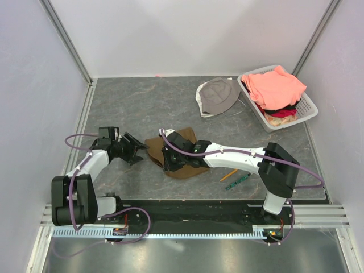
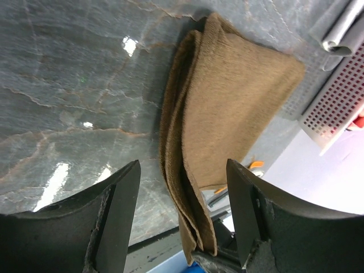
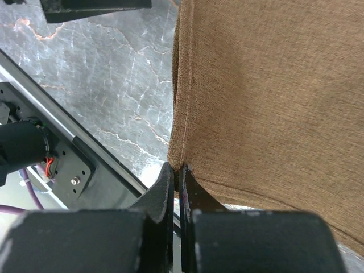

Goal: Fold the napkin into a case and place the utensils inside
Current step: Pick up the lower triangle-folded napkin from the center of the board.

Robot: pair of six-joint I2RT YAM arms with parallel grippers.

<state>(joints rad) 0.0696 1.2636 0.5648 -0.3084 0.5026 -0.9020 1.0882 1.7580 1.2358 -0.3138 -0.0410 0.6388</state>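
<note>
The right jaws are clenched tight on one edge of the napkin (image 3: 261, 85), pinching its hem between them. The left jaws stand spread wide at the napkin's left side and grasp nothing. The napkin's layered edge lies in the gap between them, and whether it touches either one cannot be told. The napkin's gripped edge is held up above the counter (image 1: 131, 108), the cloth folded into several uneven brown layers. The orange fork (image 1: 228, 175) and green utensil (image 1: 239, 181) lie to the napkin's right, apart from it.
</note>
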